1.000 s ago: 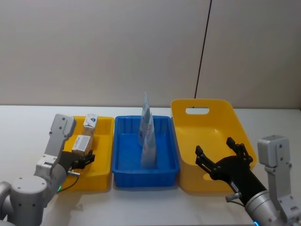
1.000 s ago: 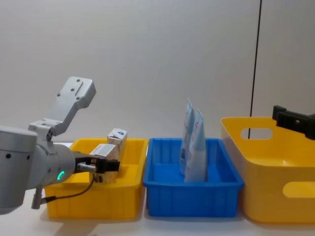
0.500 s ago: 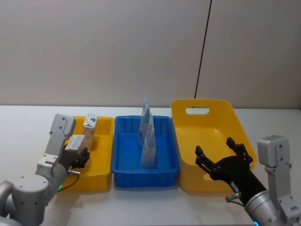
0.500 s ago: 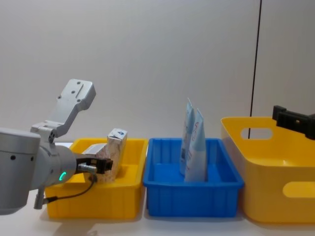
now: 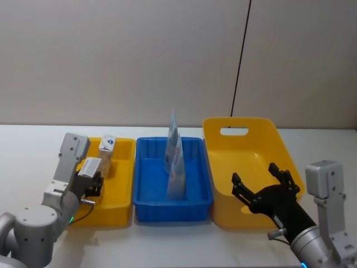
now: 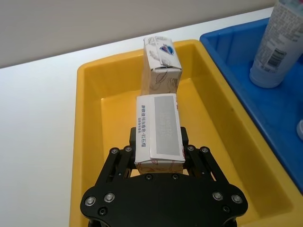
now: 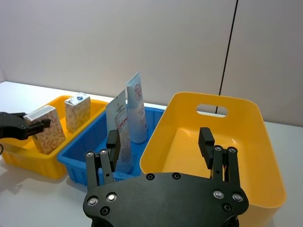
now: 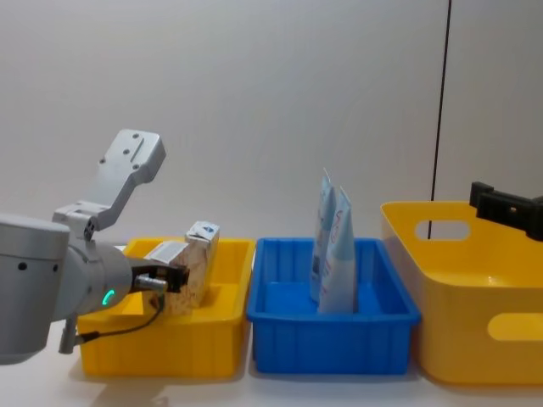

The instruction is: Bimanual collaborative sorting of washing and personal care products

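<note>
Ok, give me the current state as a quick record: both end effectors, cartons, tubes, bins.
left end effector: shut on a carton, over the left yellow bin
other carton: upright in that bin, just beyond the held one
tubes: two, upright in the blue bin, middle
right yellow bin: largest, handle slot in its far wall
right end effector: open, holding nothing, at that bin's near edge
</note>
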`<move>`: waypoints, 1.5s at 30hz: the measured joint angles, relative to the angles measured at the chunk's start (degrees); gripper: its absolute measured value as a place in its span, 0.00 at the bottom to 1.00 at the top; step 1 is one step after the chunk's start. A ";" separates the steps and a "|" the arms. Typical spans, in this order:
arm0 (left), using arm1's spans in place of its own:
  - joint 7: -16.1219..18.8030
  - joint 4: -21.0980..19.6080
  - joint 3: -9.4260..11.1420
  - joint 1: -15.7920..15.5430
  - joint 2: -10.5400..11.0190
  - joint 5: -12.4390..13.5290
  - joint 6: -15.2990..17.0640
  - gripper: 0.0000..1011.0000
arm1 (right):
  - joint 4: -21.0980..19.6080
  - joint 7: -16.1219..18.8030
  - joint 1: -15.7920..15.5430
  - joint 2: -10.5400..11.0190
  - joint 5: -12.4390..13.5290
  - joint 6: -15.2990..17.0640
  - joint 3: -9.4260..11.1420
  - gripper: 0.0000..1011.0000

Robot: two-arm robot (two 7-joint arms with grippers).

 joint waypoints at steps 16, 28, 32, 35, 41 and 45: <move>-5.21 -9.86 1.06 1.76 4.76 1.71 0.43 0.40 | 0.00 0.00 0.00 0.00 0.00 0.00 0.00 0.99; -14.09 -18.46 1.91 2.27 10.45 1.53 1.03 0.40 | 0.00 0.00 0.00 0.00 0.00 0.00 0.00 0.99; -17.07 -20.69 2.08 2.23 12.21 1.00 1.14 0.40 | 0.00 0.00 0.00 0.00 0.00 0.00 0.00 0.99; -20.35 -22.70 2.22 2.04 13.98 0.20 1.15 0.40 | 0.00 0.00 0.00 0.00 0.00 0.00 0.00 0.99; -25.10 -25.04 2.40 1.73 16.31 -1.29 0.89 0.40 | 0.00 0.00 0.00 0.00 0.00 0.00 0.00 0.99; -28.44 -26.47 2.50 1.53 17.94 -2.49 0.29 0.40 | 0.00 0.00 0.00 0.00 0.00 0.00 0.00 0.99</move>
